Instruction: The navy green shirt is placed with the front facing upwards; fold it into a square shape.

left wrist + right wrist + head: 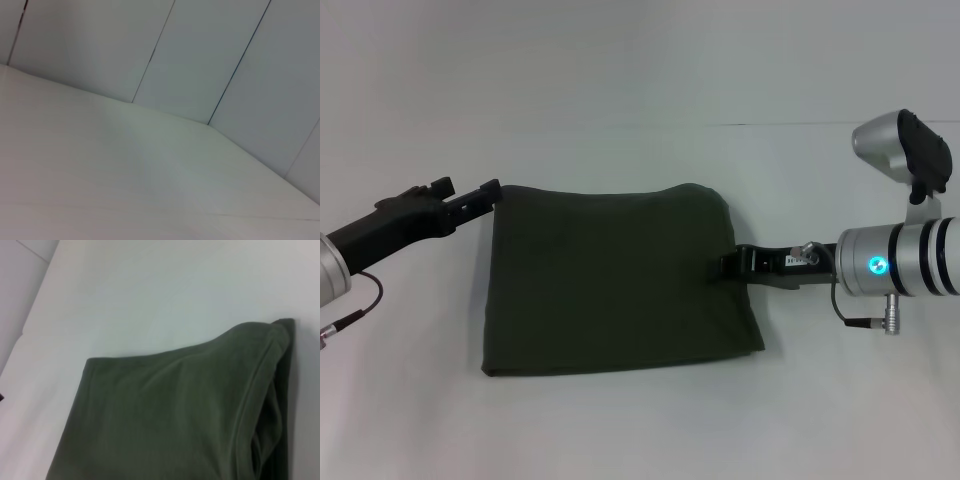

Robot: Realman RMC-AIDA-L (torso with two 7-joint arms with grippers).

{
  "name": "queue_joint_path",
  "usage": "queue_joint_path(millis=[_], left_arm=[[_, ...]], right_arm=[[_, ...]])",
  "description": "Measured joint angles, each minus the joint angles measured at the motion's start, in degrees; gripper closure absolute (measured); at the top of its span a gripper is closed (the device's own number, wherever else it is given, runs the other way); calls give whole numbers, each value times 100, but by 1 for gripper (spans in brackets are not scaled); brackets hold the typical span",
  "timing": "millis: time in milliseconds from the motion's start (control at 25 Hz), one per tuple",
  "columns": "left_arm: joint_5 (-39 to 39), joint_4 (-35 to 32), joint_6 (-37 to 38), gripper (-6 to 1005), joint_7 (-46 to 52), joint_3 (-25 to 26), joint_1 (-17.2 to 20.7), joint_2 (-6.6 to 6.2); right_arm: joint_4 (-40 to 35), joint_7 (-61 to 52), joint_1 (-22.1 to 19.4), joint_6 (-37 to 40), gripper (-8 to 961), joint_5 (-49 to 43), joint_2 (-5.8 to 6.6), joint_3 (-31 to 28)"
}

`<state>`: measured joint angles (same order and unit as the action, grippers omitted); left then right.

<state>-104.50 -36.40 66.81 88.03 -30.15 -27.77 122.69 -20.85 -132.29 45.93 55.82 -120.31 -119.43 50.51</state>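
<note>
While folded, shirt: the navy green shirt [615, 280] lies flat at the centre of the head view as a dark olive, roughly square block; its upper right corner is rounded and slightly puffed, its lower edge straight.
Fabric: matte, soft cotton-like weave with shallow creases; no lettering or collar shows on the upper face.
Surface: the white table [620, 430] is smooth and plain, running to a pale wall at the top of the frame.
Left gripper: the left gripper [470, 192] sits at the left of the head view, by the shirt's upper left corner; its two black fingers are spread apart and hold nothing, and whether a tip touches the cloth cannot be told.
Right gripper: the right gripper [730, 265] meets the shirt's right edge at mid height; its tips are hidden against the dark cloth, so whether it is clenched or released cannot be told.
Obstruction: the right arm's silver wrist and its camera housing fill the right edge of the head view.
Right wrist view: shows the shirt [175, 410] close, with a stitched hem and stacked layers along one side, which the head view lacks.
Left wrist view: shows only table and panelled wall.
</note>
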Motion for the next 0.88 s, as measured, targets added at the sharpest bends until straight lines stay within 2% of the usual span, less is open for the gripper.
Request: queue_joint_path(millis=[640, 880], left_arm=[[0, 27, -72, 96, -6, 0, 0, 28], [0, 28, -90, 96, -6, 0, -9, 35]], right_arm=[[-103, 3, -182, -49, 837, 26, 193, -131], [-202, 23, -324, 51, 837, 26, 207, -234]])
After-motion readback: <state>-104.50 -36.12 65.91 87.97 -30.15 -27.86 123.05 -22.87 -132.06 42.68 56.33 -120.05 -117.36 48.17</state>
